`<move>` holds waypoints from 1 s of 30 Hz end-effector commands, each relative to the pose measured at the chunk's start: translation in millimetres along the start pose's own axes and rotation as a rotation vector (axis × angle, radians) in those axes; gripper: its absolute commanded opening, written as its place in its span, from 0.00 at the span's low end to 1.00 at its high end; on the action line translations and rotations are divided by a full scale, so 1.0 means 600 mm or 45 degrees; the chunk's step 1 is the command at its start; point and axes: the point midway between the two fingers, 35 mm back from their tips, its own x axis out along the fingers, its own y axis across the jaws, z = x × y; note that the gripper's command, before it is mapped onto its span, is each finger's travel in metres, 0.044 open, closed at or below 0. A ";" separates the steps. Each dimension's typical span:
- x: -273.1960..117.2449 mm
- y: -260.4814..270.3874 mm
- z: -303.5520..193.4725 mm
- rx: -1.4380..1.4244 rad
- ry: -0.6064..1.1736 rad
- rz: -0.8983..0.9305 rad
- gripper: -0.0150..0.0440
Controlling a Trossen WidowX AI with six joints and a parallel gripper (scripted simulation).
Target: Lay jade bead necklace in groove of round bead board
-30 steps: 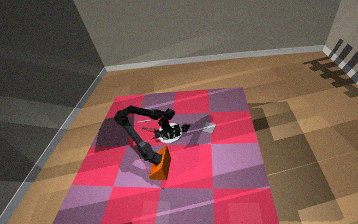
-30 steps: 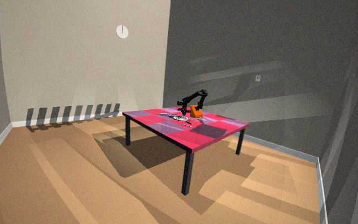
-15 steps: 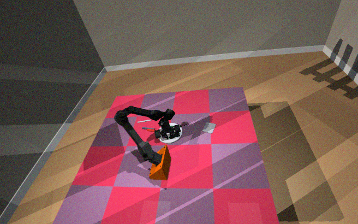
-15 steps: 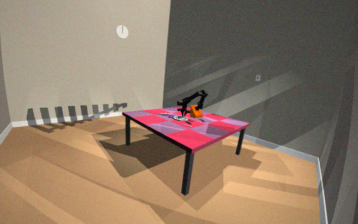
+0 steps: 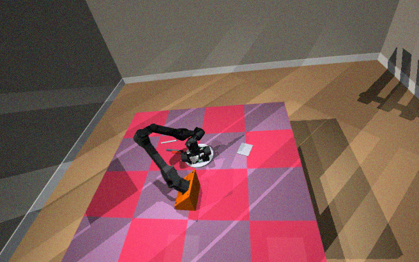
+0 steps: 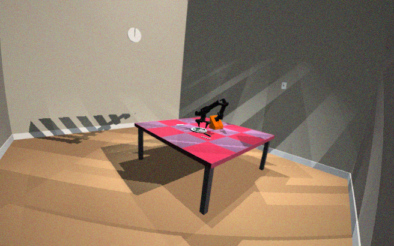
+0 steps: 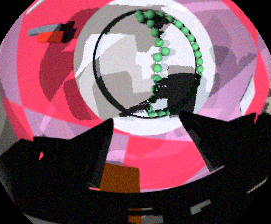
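Observation:
The round white bead board (image 5: pixel 198 165) (image 7: pixel 85 65) lies on the table with a dark ring groove. The jade bead necklace (image 7: pixel 158 68) is on it: one run of green beads follows the groove's right side, another crosses the middle from top to bottom, and a few beads lie at the groove's bottom. Beads bunch at the top. The left side of the groove shows no beads. My gripper (image 5: pixel 197 156) (image 6: pixel 202 126) (image 7: pixel 147 117) is open wide and empty above the board's near part. Shadow hides some beads at the lower right.
A grey and orange tool (image 5: pixel 174 151) (image 7: pixel 51 36) lies left of the board. A thin white stick (image 5: pixel 168 142) (image 6: pixel 206 137) lies beyond it. A pale square (image 5: pixel 244 149) (image 6: pixel 179 125) lies right of the board. The orange arm base (image 5: pixel 188 195) (image 6: pixel 215 122) stands on the near side.

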 end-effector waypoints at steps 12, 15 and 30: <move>-0.004 -0.001 0.001 -0.004 -0.003 -0.003 1.00; -0.004 -0.001 0.001 -0.004 -0.003 -0.003 1.00; -0.051 -0.004 0.017 0.057 -0.003 -0.005 0.73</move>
